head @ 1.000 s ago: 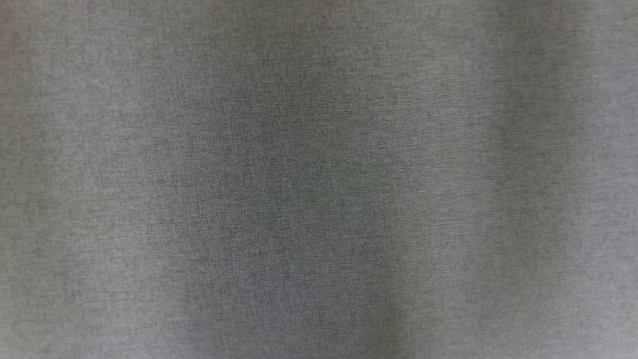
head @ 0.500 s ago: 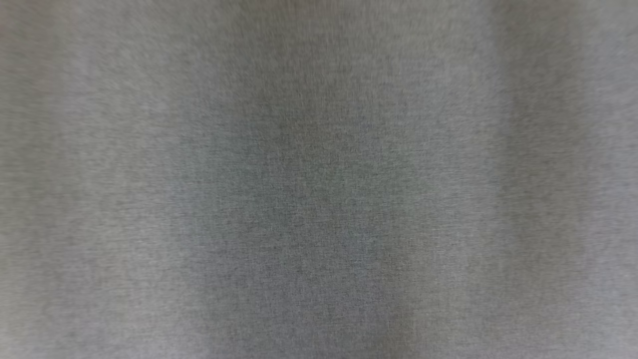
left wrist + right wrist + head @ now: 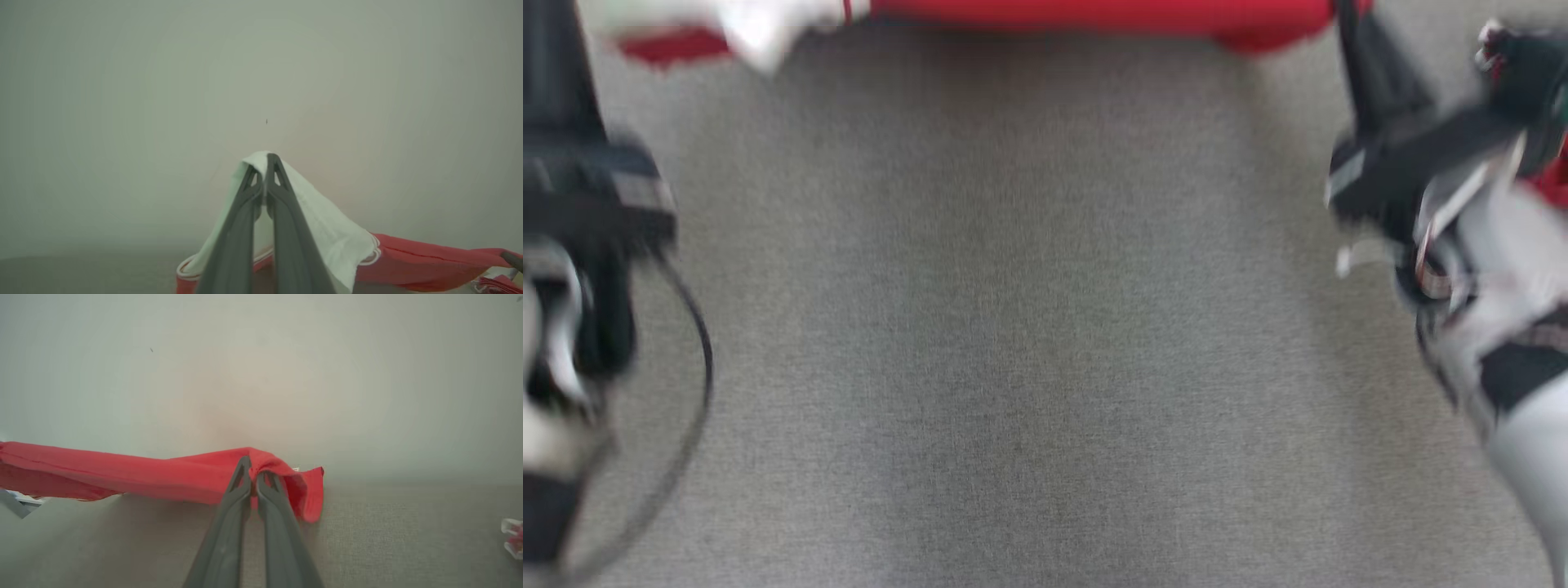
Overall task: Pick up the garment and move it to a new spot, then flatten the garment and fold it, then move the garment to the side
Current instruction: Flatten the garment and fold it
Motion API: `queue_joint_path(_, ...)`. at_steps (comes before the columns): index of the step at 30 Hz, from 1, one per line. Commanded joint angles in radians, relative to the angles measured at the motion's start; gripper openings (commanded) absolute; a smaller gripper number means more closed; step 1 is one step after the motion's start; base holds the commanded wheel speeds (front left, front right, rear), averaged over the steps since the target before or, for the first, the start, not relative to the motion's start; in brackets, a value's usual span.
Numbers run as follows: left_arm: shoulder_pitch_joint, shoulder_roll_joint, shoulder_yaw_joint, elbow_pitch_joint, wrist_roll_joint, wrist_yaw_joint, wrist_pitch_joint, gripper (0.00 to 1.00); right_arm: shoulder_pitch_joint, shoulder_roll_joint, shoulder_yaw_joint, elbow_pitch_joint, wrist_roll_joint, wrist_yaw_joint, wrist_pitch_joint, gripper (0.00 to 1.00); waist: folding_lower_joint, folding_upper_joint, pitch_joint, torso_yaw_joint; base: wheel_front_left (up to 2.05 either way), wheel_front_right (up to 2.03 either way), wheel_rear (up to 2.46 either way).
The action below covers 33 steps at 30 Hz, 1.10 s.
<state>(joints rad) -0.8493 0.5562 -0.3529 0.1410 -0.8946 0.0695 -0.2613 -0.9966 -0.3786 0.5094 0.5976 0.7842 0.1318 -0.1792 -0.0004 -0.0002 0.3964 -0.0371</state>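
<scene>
The grey cloth-covered desk (image 3: 1045, 327) is lying broad under both arms. The red garment (image 3: 122, 473), with a white part at its left end, is stretching in a long band across the far side of the desk. The left tool (image 3: 266, 163) is pinching the white part, which is draping over its fingers. The right tool (image 3: 253, 467) is pinching the red end, fingers pressed together on the cloth.

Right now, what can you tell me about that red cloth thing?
The garment is soft red cloth with a white part edged in striped trim. It hangs stretched in a band between both grippers: the left gripper pinches the white part, the right gripper a red edge, over the grey surface.
</scene>
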Motion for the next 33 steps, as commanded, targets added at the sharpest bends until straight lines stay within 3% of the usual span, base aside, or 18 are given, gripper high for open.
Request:
queue_joint_path(1, 0.089, 0.017, 0.019, -0.058, 0.012, 0.023, -0.005, 0.0, 0.075, -0.016, 0.003, -0.036, 0.005, -0.002, -0.001, 0.0, 0.0004, 0.0002, -0.074, -0.006, 0.0, 0.0, 0.0)
queue_joint_path(4, 0.257, 0.011, 0.053, -0.164, 0.003, 0.066, -0.005, 0.0, 0.201, -0.025, -0.007, -0.103, 0.0, -0.002, 0.008, 0.0, 0.0004, 0.0002, -0.093, -0.014, 0.0, 0.0, 0.0)
queue_joint_path(10, 0.515, -0.02, 0.069, -0.253, 0.02, 0.094, -0.004, 0.0, 0.397, -0.025, -0.033, -0.189, -0.022, -0.002, 0.035, 0.0, 0.0004, 0.0002, -0.12, -0.019, 0.0, 0.0, 0.0)
queue_joint_path(12, 0.596, -0.055, 0.073, -0.269, 0.029, 0.107, -0.004, 0.0, 0.471, -0.026, -0.049, -0.212, -0.032, -0.002, 0.046, 0.0, 0.0004, 0.0002, -0.134, -0.017, 0.0, 0.0, 0.0)
queue_joint_path(20, 0.844, -0.18, 0.081, -0.242, 0.064, 0.08, -0.004, 0.0, 0.704, -0.023, -0.141, -0.254, -0.09, -0.002, 0.079, 0.0, 0.0004, 0.0002, -0.192, 0.006, 0.0, 0.0, 0.0)
queue_joint_path(24, 0.956, -0.241, 0.102, -0.189, 0.083, 0.044, -0.004, 0.0, 0.846, -0.026, -0.199, -0.275, -0.138, -0.002, 0.096, 0.0, 0.0004, 0.0002, -0.245, 0.031, 0.0, 0.0, 0.0)
queue_joint_path(33, 1.056, -0.276, 0.089, -0.143, 0.116, -0.003, -0.004, 0.0, 1.088, -0.032, -0.31, -0.371, -0.235, -0.002, 0.164, 0.0, 0.0004, 0.0002, -0.306, 0.056, 0.0, 0.0, 0.0)
